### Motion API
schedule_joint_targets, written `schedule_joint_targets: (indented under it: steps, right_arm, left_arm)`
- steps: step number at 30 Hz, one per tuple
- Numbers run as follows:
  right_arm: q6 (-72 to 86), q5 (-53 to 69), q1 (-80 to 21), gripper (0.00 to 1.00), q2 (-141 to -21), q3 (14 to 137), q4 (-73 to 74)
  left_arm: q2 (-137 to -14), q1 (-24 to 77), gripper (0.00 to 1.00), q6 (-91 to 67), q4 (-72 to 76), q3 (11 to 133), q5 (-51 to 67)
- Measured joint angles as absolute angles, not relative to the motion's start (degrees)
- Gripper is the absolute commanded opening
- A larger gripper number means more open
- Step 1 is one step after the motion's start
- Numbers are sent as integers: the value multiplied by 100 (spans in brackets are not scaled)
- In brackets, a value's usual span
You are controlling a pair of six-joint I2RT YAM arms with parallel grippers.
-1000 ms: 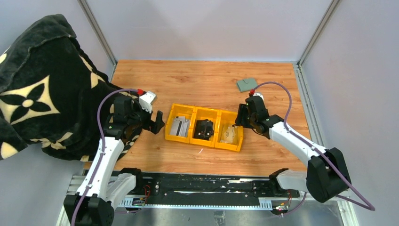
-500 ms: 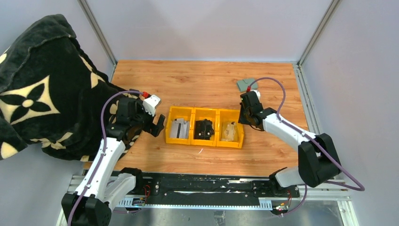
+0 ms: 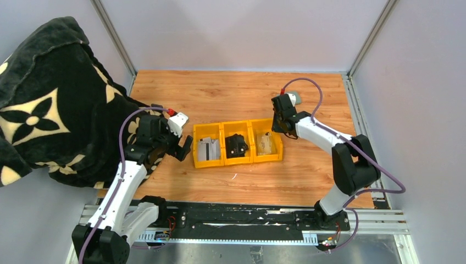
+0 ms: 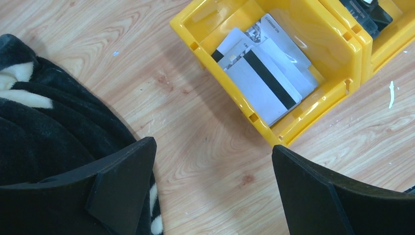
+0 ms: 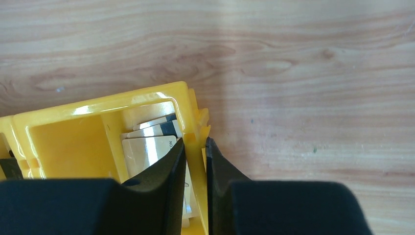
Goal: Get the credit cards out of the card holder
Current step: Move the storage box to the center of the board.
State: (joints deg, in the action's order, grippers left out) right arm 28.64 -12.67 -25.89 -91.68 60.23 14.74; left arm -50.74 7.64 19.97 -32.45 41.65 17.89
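Tabletop [image 3: 231, 93] of wood, yellow tray [image 3: 236, 162]; grey walls [image 3: 242, 33]

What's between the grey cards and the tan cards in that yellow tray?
The middle compartment, holding a black object; the top view shows it.

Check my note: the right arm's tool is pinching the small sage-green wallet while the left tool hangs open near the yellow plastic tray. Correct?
No. The right tool is pinching the end wall of the yellow three-compartment plastic tray instead; the right wrist view shows this. The left tool does hang open near that tray.
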Motion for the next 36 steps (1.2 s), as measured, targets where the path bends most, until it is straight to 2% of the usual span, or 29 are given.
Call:
schedule_joint_targets:
  steps: [21, 23, 24, 25, 27, 31, 36]
  right_arm:
    - [2711, -1455, -2255, 1, -10521, 7559, 1457]
    - [2668, -1431, -2132, 17, -10575, 7640, 1459]
    - [2648, -1411, -2086, 36, -10593, 7660, 1457]
    - [2606, -1369, -2025, 48, -10597, 7677, 1452]
    - [2556, -1291, -1951, 62, -10595, 7677, 1437]
    - [2650, -1210, -1874, 72, -10492, 7677, 1389]
    - [3157, -1525, -1715, 76, -10298, 8029, 1638]
  left_arm:
    - [-5852, 989, 100, 1750, -3251, 4584, 1732]
    - [-5911, 1050, 100, 1734, -3234, 4626, 1726]
    - [-5937, 1076, 100, 1730, -3227, 4646, 1715]
    - [-5964, 1105, 100, 1730, -3223, 4668, 1704]
    - [-5996, 1138, 100, 1730, -3210, 4696, 1673]
    - [-6001, 1144, 100, 1732, -3203, 4696, 1627]
    - [-6001, 1144, 100, 1734, -3247, 4737, 1627]
